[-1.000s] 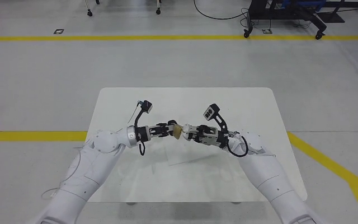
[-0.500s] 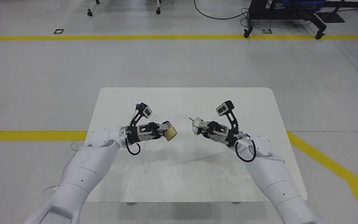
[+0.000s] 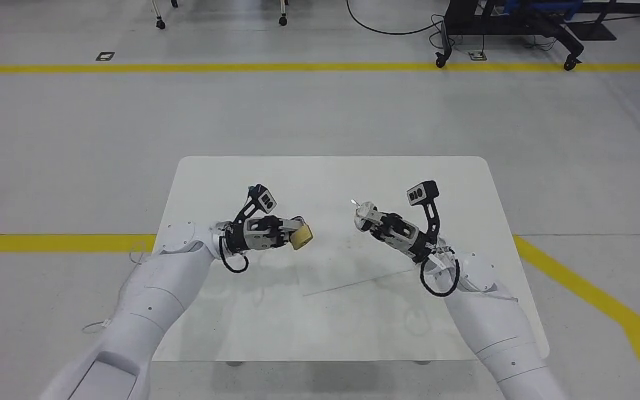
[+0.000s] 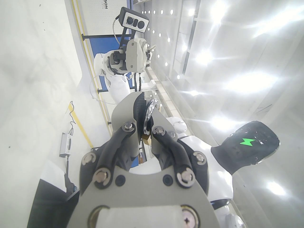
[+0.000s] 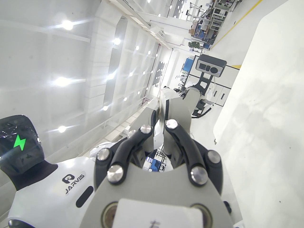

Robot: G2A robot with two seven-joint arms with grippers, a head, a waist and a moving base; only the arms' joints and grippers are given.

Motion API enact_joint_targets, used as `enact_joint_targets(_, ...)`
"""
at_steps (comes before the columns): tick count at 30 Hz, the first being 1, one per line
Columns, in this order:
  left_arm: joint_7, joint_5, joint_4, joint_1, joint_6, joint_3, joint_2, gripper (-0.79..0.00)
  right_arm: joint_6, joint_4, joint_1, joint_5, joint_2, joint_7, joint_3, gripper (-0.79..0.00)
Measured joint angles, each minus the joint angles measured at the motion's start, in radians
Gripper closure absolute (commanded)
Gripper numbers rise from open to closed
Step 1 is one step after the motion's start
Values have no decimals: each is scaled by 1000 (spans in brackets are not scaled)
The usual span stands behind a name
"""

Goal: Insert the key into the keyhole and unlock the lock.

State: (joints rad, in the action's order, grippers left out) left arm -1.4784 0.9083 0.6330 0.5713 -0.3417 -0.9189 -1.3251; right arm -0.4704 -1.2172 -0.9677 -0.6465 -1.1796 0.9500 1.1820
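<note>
We've got the left pincer [image 3: 287, 234] clamped on the brass lock [image 3: 301, 236] left of centre and the right pincer [image 3: 367, 217] pinching the key [image 3: 355, 207], well apart over the surface [image 3: 330, 180].

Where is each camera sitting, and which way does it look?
Top view: above the arms, looking down at the table; both arms show, left gripper holding the lock, right gripper holding the key.
Left wrist view: on the left wrist, looking along its gripper across at the right arm; the head shows.
Right wrist view: on the right wrist, looking along its gripper at the left arm, table beside.
Shared: both wrist views show the head and the opposite arm.
</note>
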Motion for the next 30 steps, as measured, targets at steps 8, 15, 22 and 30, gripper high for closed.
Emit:
enact_joint_targets(8,64,-31,46,30,50,6,1,0,-5,-6,-1,7,1,-6,1,0)
enact_joint_targets(15,86,1,36,35,124,-31,5,0,-207,-165,-73,505,23,-180,40,0)
enact_joint_targets(22,112,-40,26,18,96,-35,1,0,-237,-299,-168,927,32,-342,52,0)
enact_joint_targets(30,170,-134,39,5,27,-32,-1,0,-219,-324,-183,988,34,-376,44,0)
